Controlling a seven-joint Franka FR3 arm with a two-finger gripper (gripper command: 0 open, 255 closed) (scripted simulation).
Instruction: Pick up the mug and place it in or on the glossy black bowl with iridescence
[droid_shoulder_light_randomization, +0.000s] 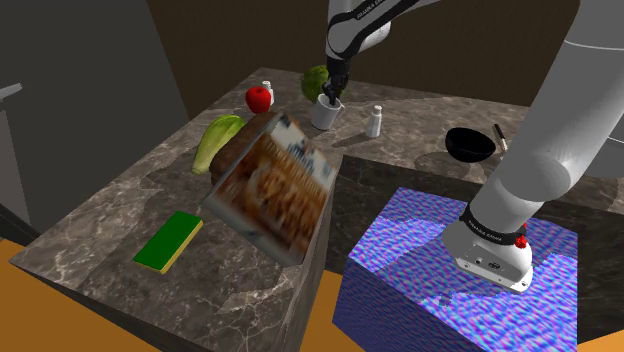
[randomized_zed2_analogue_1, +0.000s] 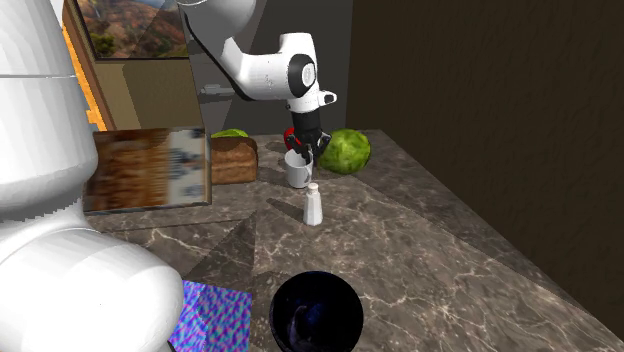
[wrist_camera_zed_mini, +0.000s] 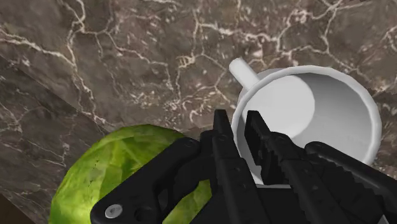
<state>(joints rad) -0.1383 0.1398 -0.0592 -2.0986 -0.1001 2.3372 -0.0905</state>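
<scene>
2 black fingers of our hand (wrist_camera_zed_mini: 240, 124) pinch the rim of the white mug (wrist_camera_zed_mini: 305, 114), nearly closed, 1 inside, 1 outside. We see the mug upright on the counter (wrist_camera_zed_mini: 127, 51), mouth up, handle jutting sideways just past the fingertips, green cabbage (wrist_camera_zed_mini: 121, 172) beside it.

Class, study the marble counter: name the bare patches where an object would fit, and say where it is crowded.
Bare marble lies between the salt shaker and the black bowl, and along the counter to the second exterior view's right of both. Crowded: the mug, with gripper, cabbage, apple and bread close by.
</scene>
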